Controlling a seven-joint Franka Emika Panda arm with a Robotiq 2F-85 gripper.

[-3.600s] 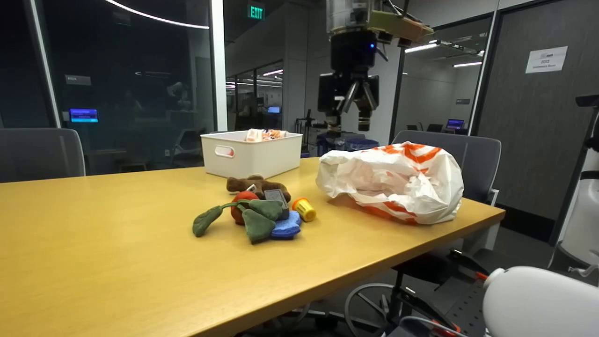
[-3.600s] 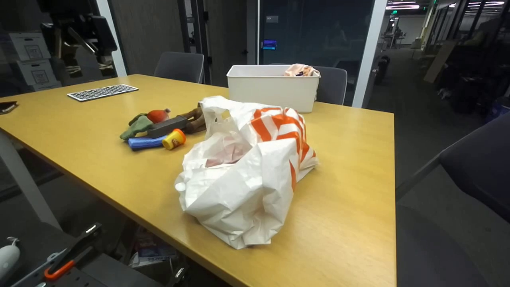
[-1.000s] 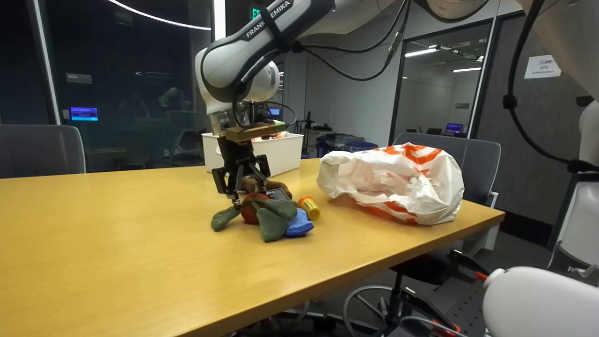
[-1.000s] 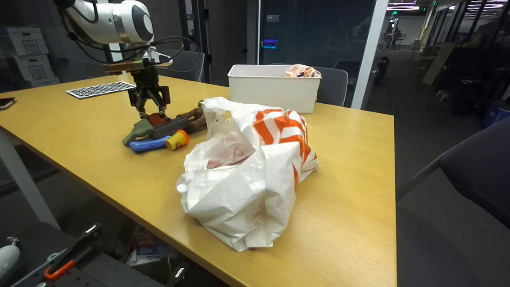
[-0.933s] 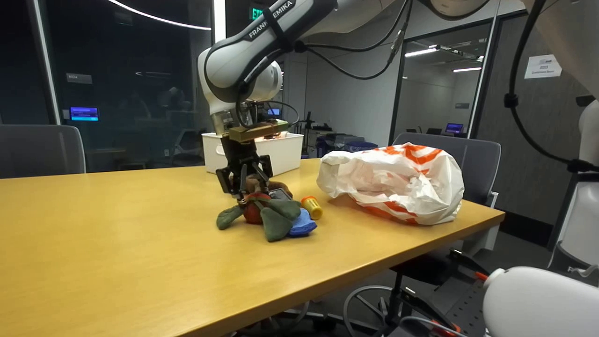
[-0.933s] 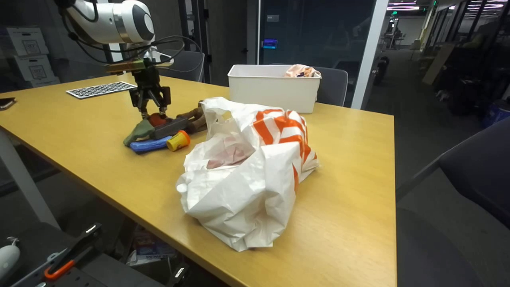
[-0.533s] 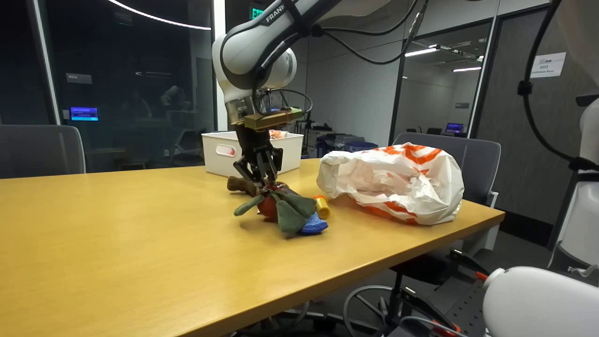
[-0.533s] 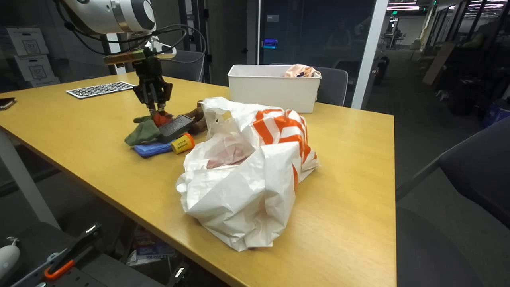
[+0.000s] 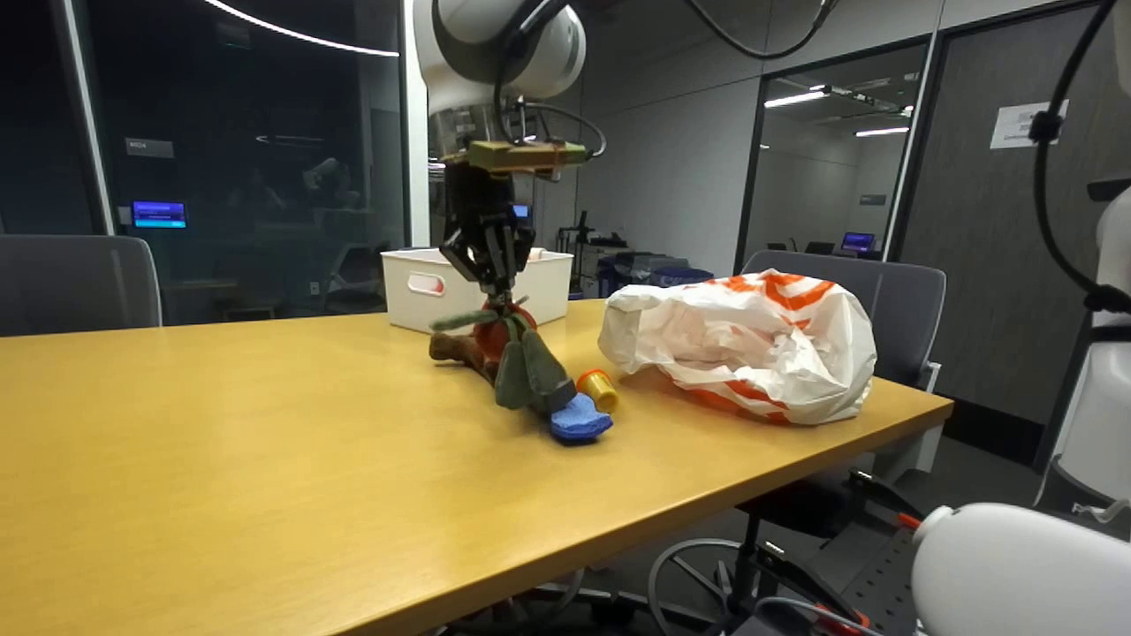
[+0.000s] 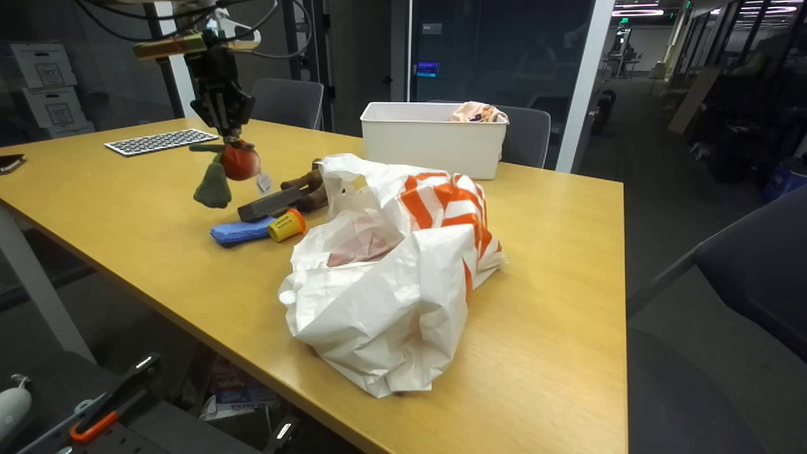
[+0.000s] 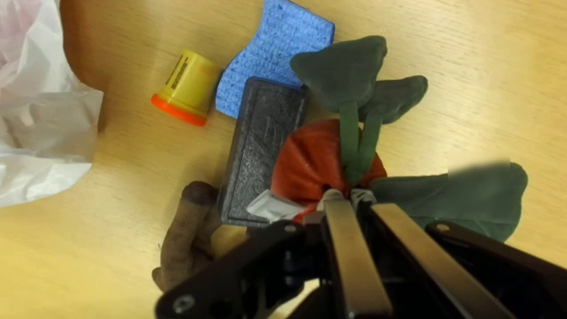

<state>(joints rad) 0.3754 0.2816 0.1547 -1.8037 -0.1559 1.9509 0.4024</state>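
- The gripper (image 11: 347, 195) is drawn nearly together and pinches the red toy (image 10: 240, 161) at its top, near where the green leaves (image 10: 213, 186) join.
- 1.0 second ago it stood wide, astride the red toy; 0.5 seconds ago it was closing, with the toy low among the other things. Now the toy hangs higher, above the tabletop (image 10: 548, 265).
- For the work in hand, the lift seems under way and the grip appears to bear the toy's weight; I cannot be sure every leaf tip is clear.
- The block (image 10: 271, 203), tipped up 0.5 seconds ago, lies flatter, with 1 end over the edge of the sponge (image 11: 274, 48). The tub (image 11: 192, 84) lies on its side just beside the sponge.
- The wrist view shows the block's broad top face and a white tag (image 11: 274, 207); in an exterior view the leaves (image 9: 526, 371) hide most of that block.
- The brown toy (image 9: 461, 349) is partly behind the gripper in the wrist view.
- In an exterior view a keyboard (image 10: 161, 142) lies beyond the red toy; the wrist view misses it, misses the box (image 10: 435, 145), and catches only an edge of the bag (image 10: 378, 302).
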